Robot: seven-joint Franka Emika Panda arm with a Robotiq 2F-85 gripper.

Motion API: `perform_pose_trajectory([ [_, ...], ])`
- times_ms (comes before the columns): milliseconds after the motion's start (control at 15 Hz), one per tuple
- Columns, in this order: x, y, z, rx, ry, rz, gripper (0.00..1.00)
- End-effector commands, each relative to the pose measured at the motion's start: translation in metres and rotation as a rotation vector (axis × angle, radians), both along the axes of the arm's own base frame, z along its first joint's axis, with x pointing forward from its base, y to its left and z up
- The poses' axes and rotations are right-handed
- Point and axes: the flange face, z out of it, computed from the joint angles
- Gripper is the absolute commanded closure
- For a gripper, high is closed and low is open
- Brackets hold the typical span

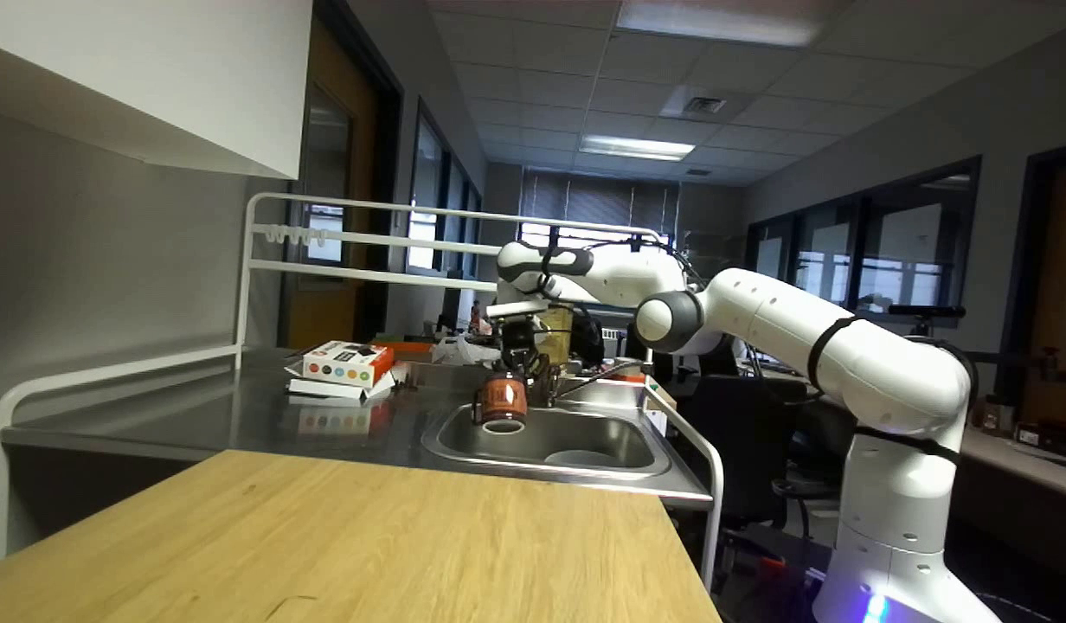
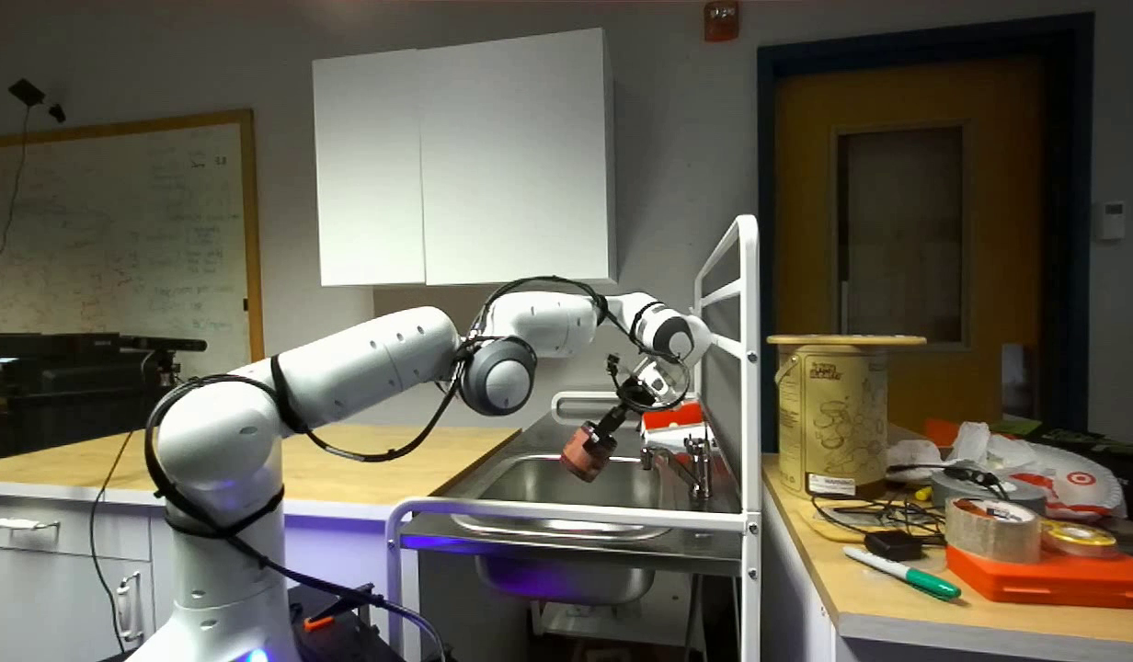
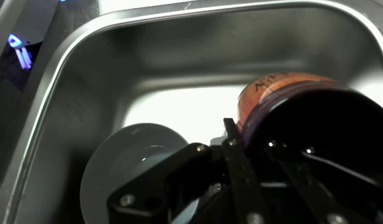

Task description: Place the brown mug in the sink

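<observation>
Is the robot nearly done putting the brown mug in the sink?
It looks close. Done: the mug is up in the air, over the sink. In hand: the gripper pinches its rim, and the mug hangs tilted. Left: probably lowering it to the bottom and letting go.

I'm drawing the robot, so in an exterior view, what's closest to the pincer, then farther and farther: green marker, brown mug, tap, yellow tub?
1. Brown mug: in the pincer, over the sink.
2. Tap: just right of the mug.
3. Yellow tub: on the wooden counter, past the white rack.
4. Green marker: same counter, farther right.
</observation>
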Motion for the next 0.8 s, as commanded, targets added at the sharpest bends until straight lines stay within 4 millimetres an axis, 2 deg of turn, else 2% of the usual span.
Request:
perform_pose_trajectory([
  [0,0.001,0.002,-0.001,-0.146,0.079,-0.116,0.95],
  [400,0.002,-0.002,-0.011,-0.382,0.186,-0.32,0.95],
  [533,0.006,-0.007,-0.009,-0.439,0.158,-0.35,0.95],
  [733,0.017,-0.016,-0.006,-0.414,0.057,-0.341,0.97],
])
